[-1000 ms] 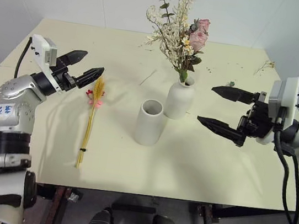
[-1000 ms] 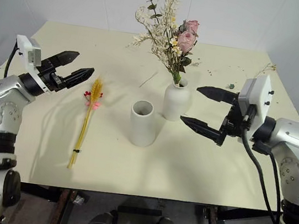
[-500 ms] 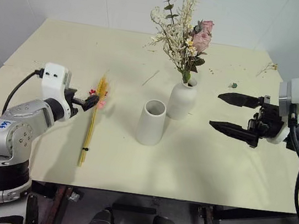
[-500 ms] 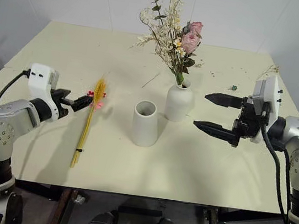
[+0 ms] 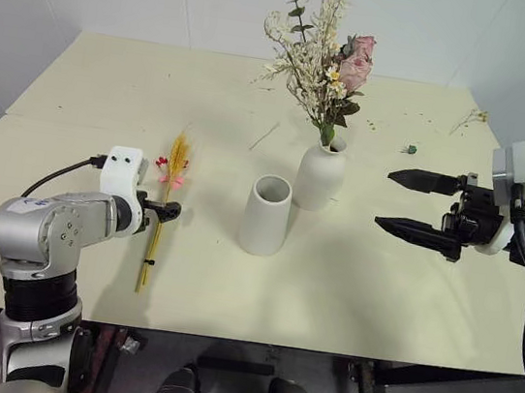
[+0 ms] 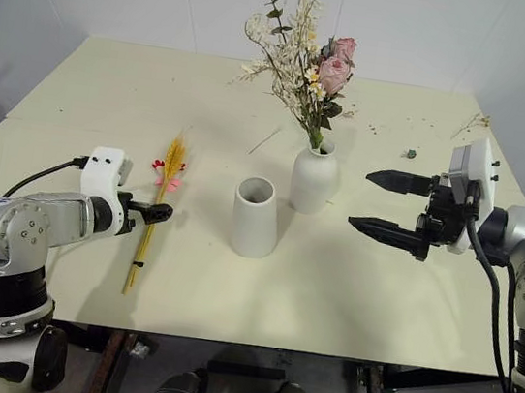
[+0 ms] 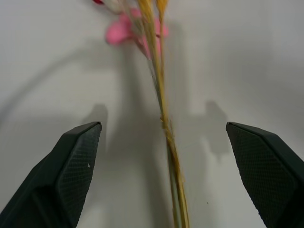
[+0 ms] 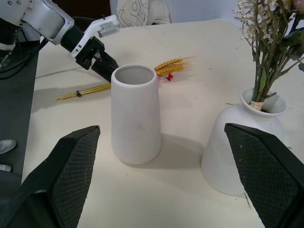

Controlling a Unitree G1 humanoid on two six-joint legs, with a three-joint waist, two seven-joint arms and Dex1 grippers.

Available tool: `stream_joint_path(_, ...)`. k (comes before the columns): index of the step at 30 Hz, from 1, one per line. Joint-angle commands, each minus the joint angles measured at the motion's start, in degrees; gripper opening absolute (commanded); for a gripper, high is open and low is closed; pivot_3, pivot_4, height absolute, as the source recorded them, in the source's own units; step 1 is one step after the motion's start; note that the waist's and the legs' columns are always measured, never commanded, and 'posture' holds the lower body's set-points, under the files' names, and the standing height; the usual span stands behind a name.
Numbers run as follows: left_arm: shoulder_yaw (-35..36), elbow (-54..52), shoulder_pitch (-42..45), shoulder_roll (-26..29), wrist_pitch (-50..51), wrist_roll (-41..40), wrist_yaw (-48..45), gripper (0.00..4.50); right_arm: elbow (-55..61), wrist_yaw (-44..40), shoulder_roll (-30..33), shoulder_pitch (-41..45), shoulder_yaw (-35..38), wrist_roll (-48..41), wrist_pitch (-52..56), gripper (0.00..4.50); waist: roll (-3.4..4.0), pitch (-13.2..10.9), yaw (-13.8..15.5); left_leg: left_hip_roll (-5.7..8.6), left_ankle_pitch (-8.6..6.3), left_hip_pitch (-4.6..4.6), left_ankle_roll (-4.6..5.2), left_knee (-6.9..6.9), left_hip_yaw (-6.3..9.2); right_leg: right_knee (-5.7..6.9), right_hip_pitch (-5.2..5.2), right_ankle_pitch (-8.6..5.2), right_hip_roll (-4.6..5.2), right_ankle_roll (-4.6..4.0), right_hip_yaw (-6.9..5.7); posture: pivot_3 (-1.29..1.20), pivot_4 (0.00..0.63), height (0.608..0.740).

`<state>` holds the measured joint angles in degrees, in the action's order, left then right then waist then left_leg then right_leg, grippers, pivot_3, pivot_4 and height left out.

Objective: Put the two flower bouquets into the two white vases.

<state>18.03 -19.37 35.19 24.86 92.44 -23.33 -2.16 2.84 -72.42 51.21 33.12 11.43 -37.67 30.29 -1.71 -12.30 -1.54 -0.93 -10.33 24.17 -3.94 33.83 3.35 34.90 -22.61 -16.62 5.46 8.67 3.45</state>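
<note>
1. The slim wheat bundle (image 5: 161,208) lies flat on the bench (image 5: 346,296), its long axis running from the robot's edge toward the far wall, heads and pink berries at the far end.
2. The left hand (image 7: 164,142) hangs low over it, fingers wide apart with the stalks between them, crossing the stems squarely; not yet clamped.
3. The wide-mouthed vase (image 5: 266,216) stands empty just beyond.
4. The rose bunch (image 5: 325,64) is in the bottle vase (image 5: 318,175).
5. The right hand (image 5: 419,208) waits open, well apart from the bundle.

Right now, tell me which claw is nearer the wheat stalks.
Left. The left claw hovers open over the wheat stalks; the right claw waits open beyond both vases.
</note>
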Motion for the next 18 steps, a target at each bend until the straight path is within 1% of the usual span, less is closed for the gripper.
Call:
stream_joint_path(1,-1.2,1.5,1.0,0.8,0.1,1.2,0.2,4.50,2.6,1.0,1.2,0.0,2.2,-1.1,0.5,4.44,0.00,0.0,0.0,0.00,-0.01,0.00,0.00,0.00,0.00,0.00,0.00,0.00,0.00,0.00,0.00,0.00,0.150,0.740)
stream_joint_path(4,-0.8,4.4,1.4,0.2,0.1,2.0,0.2,3.93,3.4,1.8,1.1,-0.5,2.6,-1.3,0.9,4.50,0.00,0.0,-0.1,0.00,-0.02,0.00,0.00,0.00,0.00,-0.01,0.00,0.00,-0.01,0.00,0.00,0.00,0.150,0.740)
stream_joint_path(9,-3.2,7.5,1.9,1.6,0.1,2.6,-1.1,2.41,4.3,3.0,1.1,-1.1,3.3,-1.6,1.4,4.50,0.01,0.0,0.0,0.00,-0.03,-0.02,0.00,0.01,0.00,-0.01,0.01,0.00,0.00,-0.01,0.00,0.00,0.150,0.740)
stream_joint_path(14,-4.0,8.8,3.0,1.6,0.0,3.5,-2.1,0.82,5.4,3.5,1.6,-2.5,4.5,-2.3,1.8,4.50,0.01,0.0,0.2,0.01,-0.03,-0.02,-0.01,0.02,0.00,-0.03,0.03,0.00,0.01,0.00,0.00,0.00,0.150,0.740)
stream_joint_path(16,-4.3,9.6,3.6,1.9,-1.5,4.0,-2.6,0.19,5.7,3.3,1.9,-3.2,5.3,-2.5,1.9,4.50,0.01,0.0,0.2,0.01,-0.03,-0.01,-0.01,0.02,0.00,-0.04,0.04,0.00,0.02,0.00,0.00,0.00,0.150,0.740)
stream_joint_path(17,-4.3,10.0,3.8,2.0,-2.2,4.2,-2.8,0.02,5.8,3.3,1.9,-3.5,5.7,-2.7,2.0,4.50,0.01,0.0,0.3,0.02,-0.03,-0.01,-0.01,0.02,0.00,-0.05,0.05,0.00,0.03,0.00,0.00,0.00,0.150,0.740)
stream_joint_path(18,-4.3,10.3,3.9,2.0,-3.5,4.4,-2.9,0.02,6.0,3.2,1.9,-3.8,6.1,-3.0,2.1,4.50,0.01,0.0,0.3,0.03,-0.03,-0.01,-0.01,0.02,0.00,-0.06,0.06,0.00,0.04,0.01,0.00,0.00,0.150,0.740)
